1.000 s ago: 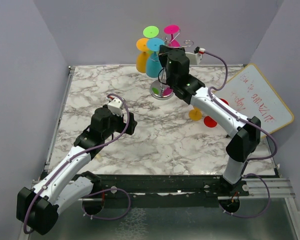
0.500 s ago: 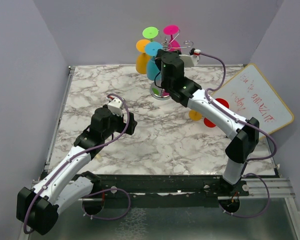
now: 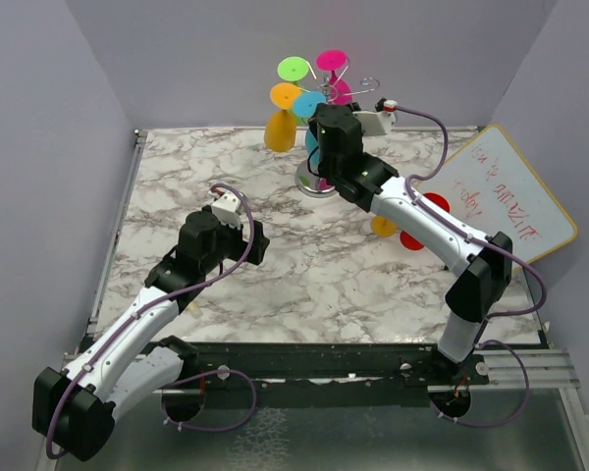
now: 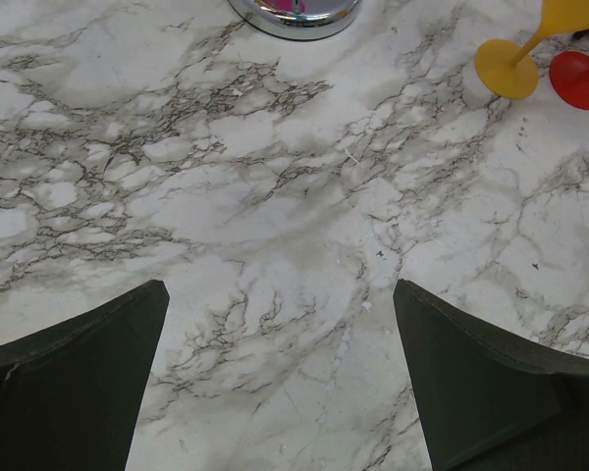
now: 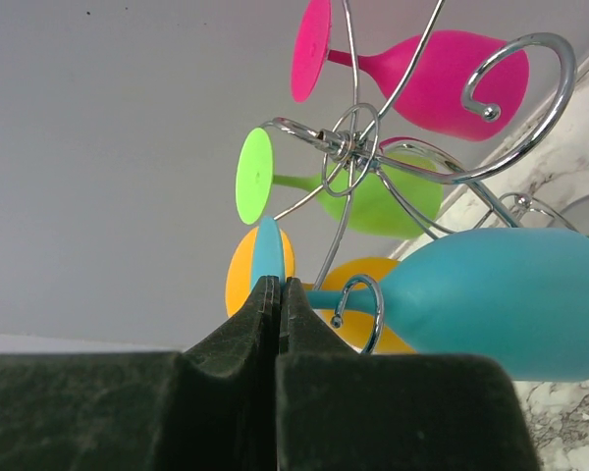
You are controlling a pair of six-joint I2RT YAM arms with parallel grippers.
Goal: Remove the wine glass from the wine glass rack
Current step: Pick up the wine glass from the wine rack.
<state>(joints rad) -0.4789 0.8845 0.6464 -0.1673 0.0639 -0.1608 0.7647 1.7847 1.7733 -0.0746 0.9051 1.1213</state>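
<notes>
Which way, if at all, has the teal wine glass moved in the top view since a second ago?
Yes. The teal wine glass has shifted down and slightly right, toward the base of the wine glass rack, which stayed put.

Wine glass rack (image 4: 304, 22): polished silver wire, mirror-glossy base. Blue wine glass (image 5: 501, 304): matt plastic look. Table (image 4: 275, 245): smooth marble-pattern top.

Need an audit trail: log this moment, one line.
right gripper: shut on blue wine glass | rack: glass hooked | left gripper: open
</notes>
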